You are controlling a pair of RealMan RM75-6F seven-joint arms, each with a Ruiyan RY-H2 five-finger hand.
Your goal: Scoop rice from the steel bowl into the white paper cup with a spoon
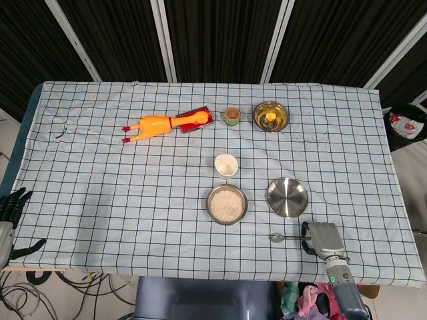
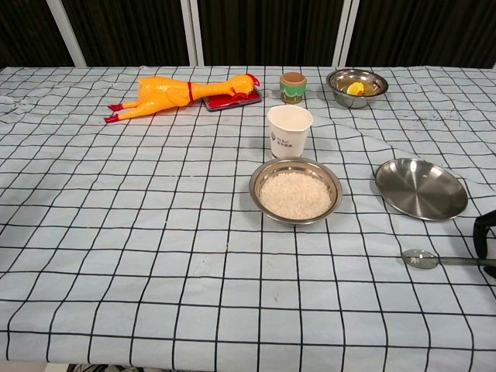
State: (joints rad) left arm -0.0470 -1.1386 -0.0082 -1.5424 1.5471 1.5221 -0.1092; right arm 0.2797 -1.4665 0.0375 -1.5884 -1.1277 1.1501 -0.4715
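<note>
Right hand [image 1: 325,240] reaches the spoon [image 2: 425,259] handle, grasp unclear, beside the rice bowl [image 2: 295,191] and paper cup [image 2: 289,129]

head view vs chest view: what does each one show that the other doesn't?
Head view only: the left hand at the table's left edge, fingers apart and holding nothing, and the right hand's body at the spoon handle.
Chest view only: printing on the white paper cup, and the right hand as just a dark sliver at the frame edge.
Both: the steel bowl of rice, spoon, empty steel plate, rubber chicken, small green cup.
</note>
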